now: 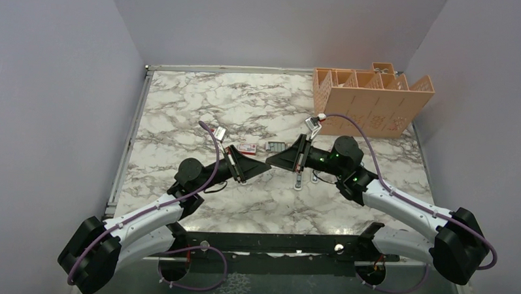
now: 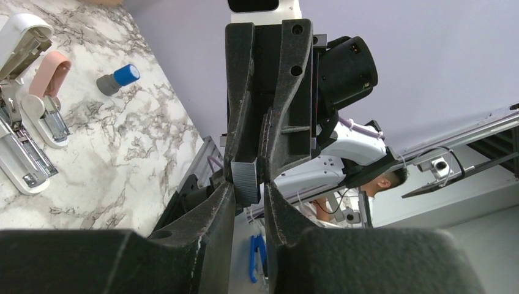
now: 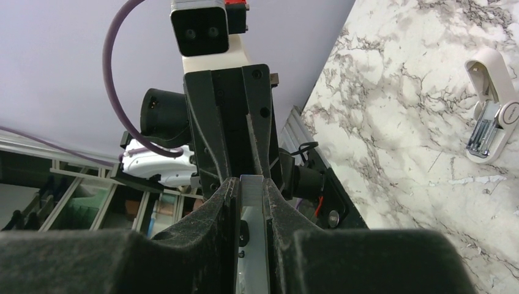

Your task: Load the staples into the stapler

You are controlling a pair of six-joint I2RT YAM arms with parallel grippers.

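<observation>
My two grippers meet tip to tip above the table's middle, the left gripper (image 1: 262, 166) (image 2: 250, 187) facing the right gripper (image 1: 274, 162) (image 3: 251, 184). A silvery-grey strip of staples (image 2: 246, 177) (image 3: 252, 185) spans between them. The right jaws are shut on it. Its other end sits between the left fingertips, with a thin gap on one side. The stapler (image 2: 24, 153) (image 3: 489, 110) lies open on the marble with its metal channel showing; the right arm mostly hides it in the top view. The red-and-white box (image 1: 247, 148) and the grey tray (image 1: 275, 147) lie just behind the grippers.
A smaller pink-and-white stapler (image 2: 48, 92) lies beside the white one. A small blue cylinder (image 2: 119, 78) lies on the marble past them. An orange slotted organiser (image 1: 371, 98) stands at the back right corner. Grey walls bound the table (image 1: 200, 106) on three sides.
</observation>
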